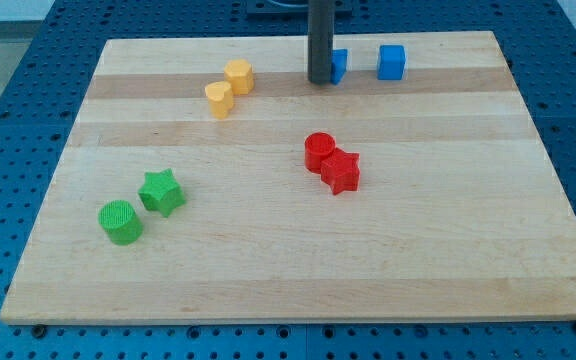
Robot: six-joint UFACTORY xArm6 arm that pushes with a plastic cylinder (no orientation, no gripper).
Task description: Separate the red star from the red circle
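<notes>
We see our tip [320, 80] near the view's top, touching 1 blue block [339, 65], another blue block [392, 62] to its right. The red circle [319, 152] touches the red star [341, 171] mid-board, well below the tip

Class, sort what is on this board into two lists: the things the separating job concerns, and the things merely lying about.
Job:
red star
red circle, touching the star
my tip, at the view's top, well away from both

Lying about:
two blue blocks
two yellow blocks
green star
green circle
</notes>
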